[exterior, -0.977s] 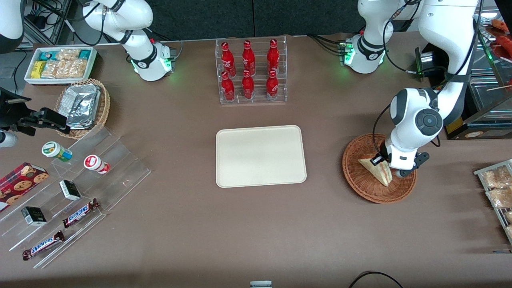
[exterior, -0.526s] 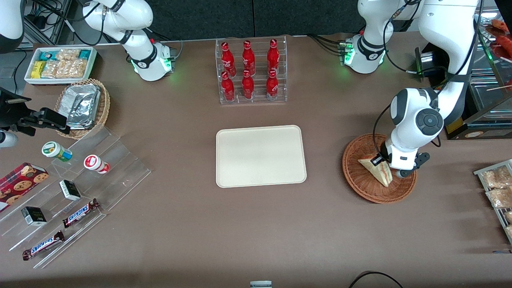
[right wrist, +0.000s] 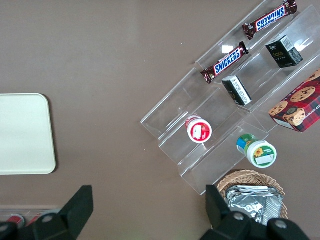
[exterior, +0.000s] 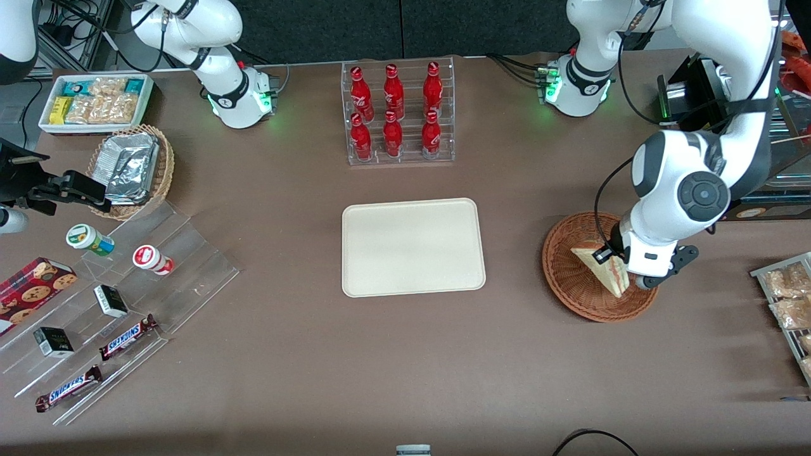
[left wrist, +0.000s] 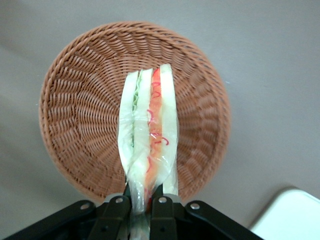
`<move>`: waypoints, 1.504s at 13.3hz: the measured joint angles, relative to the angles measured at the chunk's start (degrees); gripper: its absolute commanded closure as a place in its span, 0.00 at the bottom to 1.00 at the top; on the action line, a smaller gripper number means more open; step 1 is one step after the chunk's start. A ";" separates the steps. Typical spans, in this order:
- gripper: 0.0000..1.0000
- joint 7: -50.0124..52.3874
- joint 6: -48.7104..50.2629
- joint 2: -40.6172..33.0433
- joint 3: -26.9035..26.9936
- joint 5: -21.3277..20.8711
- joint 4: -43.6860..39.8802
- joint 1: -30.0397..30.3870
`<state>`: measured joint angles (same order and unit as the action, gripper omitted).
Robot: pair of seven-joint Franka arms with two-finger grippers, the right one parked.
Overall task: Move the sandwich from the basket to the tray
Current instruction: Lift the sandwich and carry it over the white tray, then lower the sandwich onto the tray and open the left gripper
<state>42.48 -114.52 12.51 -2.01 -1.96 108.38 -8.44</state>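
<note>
The hand (left wrist: 141, 202) pinches the sandwich (left wrist: 149, 145) at one end between its black fingers (left wrist: 116, 209), holding it over the basket (left wrist: 75, 120); the wedge is film-wrapped, pale bread with green and orange-red layers along its cut edge; the basket is a round, shallow, reddish-brown weave on the brown desk (exterior: 304, 354); the tray (exterior: 413, 247), flat cream plastic with rounded corners, lies well apart toward the parked arm's end.
</note>
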 measured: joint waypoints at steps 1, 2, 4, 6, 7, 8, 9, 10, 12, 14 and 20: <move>1.00 0.00 3.72 -0.16 -0.09 0.00 -3.02 -1.06; 1.00 -0.01 7.09 -0.23 -0.25 -0.01 -5.82 -2.44; 1.00 0.04 10.83 -0.24 -0.55 0.00 -9.54 -6.52; 1.00 0.33 11.05 0.07 -0.82 0.04 -10.70 -11.73; 1.00 0.48 11.03 0.73 -0.93 0.05 -11.21 -14.63; 1.00 0.68 10.98 1.95 -1.01 0.06 -11.87 -17.52; 1.00 0.85 10.67 3.75 -1.06 0.07 -12.83 -20.25; 1.00 1.44 9.69 6.10 -1.08 0.11 -14.07 -22.78; 1.00 3.57 6.52 11.43 -1.09 0.28 -17.12 -26.50; 1.00 4.34 2.79 15.52 -1.06 0.36 -18.89 -28.72; 1.00 4.88 -5.64 21.84 -1.08 0.50 -19.52 -34.00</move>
<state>47.36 -120.17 34.35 -3.09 -1.46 88.86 -42.44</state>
